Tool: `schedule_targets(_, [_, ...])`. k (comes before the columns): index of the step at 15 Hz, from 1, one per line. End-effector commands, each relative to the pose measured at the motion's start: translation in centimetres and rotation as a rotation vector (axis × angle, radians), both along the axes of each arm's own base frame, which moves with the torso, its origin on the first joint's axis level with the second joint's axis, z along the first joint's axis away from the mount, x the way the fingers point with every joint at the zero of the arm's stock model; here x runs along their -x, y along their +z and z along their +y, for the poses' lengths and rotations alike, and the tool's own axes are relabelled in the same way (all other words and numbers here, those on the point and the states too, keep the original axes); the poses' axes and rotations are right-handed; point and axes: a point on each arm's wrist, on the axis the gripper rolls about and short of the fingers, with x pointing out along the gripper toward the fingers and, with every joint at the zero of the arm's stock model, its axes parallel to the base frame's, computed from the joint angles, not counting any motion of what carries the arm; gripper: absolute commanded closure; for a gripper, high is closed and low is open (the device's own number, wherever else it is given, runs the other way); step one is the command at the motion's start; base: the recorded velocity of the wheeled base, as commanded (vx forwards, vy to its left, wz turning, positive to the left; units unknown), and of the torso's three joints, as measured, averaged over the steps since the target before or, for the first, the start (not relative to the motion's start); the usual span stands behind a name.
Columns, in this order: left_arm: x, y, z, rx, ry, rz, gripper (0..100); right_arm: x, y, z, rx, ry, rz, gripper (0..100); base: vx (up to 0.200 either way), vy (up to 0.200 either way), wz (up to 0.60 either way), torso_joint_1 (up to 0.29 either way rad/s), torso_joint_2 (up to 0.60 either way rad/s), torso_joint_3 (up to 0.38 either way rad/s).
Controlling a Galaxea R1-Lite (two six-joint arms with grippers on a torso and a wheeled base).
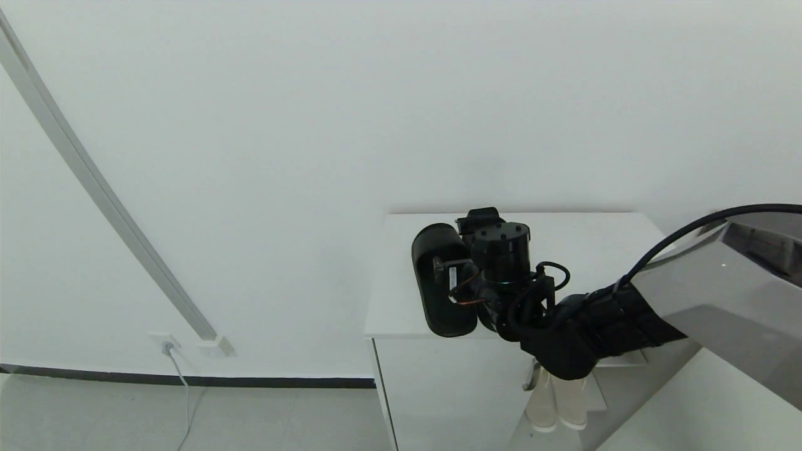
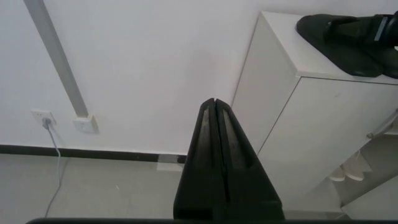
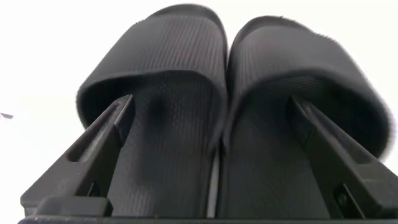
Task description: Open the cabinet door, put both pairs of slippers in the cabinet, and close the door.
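Open right gripper (image 3: 210, 104) straddles the black slippers (image 1: 438, 282) side by side, toes pointing away from my wrist, above the cabinet (image 1: 601, 244) top's left end. Its open compartment, holding the white slippers (image 1: 556, 401), lies below, I judge. Left gripper (image 2: 214, 143) hangs closed, empty, farther off.

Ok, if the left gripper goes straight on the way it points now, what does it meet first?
The left gripper would probably meet the white wall first, just beside the cabinet; nothing stands between, though depth is unclear.
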Motion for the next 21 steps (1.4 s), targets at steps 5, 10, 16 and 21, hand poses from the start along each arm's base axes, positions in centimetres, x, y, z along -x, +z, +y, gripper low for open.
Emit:
schedule_targets(5, [0.0, 0.0, 0.0, -0.002, 0.001, 0.002, 100, -4.4, -2.0, 0.3, -0.016, -0.056, -0.022, 0, 0.0, 0.0, 0.0, 0.0, 0.0, 0.0])
schedule_targets(10, [0.0, 0.0, 0.0, -0.002, 0.001, 0.002, 100, -5.1, -2.1, 0.5, -0.025, -0.062, -0.036, 100, 0.0, 0.0, 0.0, 0.0, 0.0, 0.0])
schedule_targets(16, [0.0, 0.0, 0.0, -0.002, 0.001, 0.002, 100, -4.5, -0.7, 0.3, -0.042, -0.061, -0.054, 100, 0.0, 0.0, 0.0, 0.0, 0.0, 0.0])
schedule_targets(21, [0.0, 0.0, 0.0, -0.002, 0.001, 0.002, 100, 4.2, 4.5, -1.7, -0.04, 0.148, -0.04, 100, 0.0, 0.0, 0.0, 0.0, 0.0, 0.0])
